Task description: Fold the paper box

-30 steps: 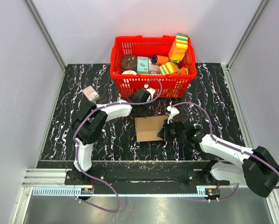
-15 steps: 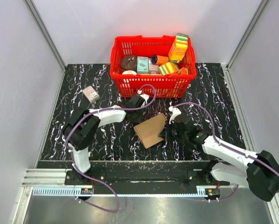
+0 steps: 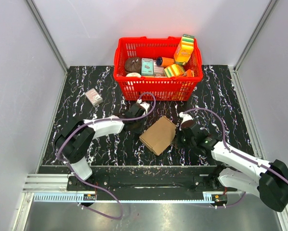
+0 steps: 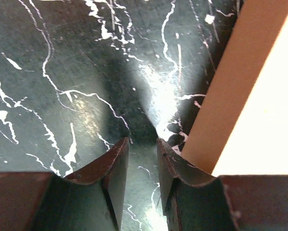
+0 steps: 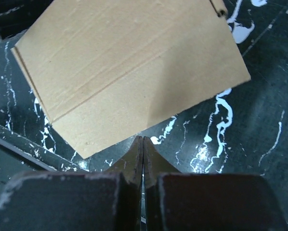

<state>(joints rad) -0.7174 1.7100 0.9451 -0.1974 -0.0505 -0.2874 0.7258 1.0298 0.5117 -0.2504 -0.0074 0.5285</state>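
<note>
I cannot read any text, number or sign in my views. The printed packages (image 3: 184,48) in the red basket (image 3: 134,86) at the far edge of the table (image 3: 86,139) carry colourful prints, too small to read. The paper box (image 3: 157,135) shows me only plain brown faces.

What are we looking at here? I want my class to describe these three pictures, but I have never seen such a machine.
Two robot arms are bolted at the near edge of a black marbled table. One picture looks down from above; the other two come from cameras on each wrist, showing that arm's own fingers. A brown paper box lies between the arms. Behind it stands a red basket of packages, and a small pinkish-grey box lies far left. The left gripper is slightly open, the right gripper shut; neither holds anything.
</note>
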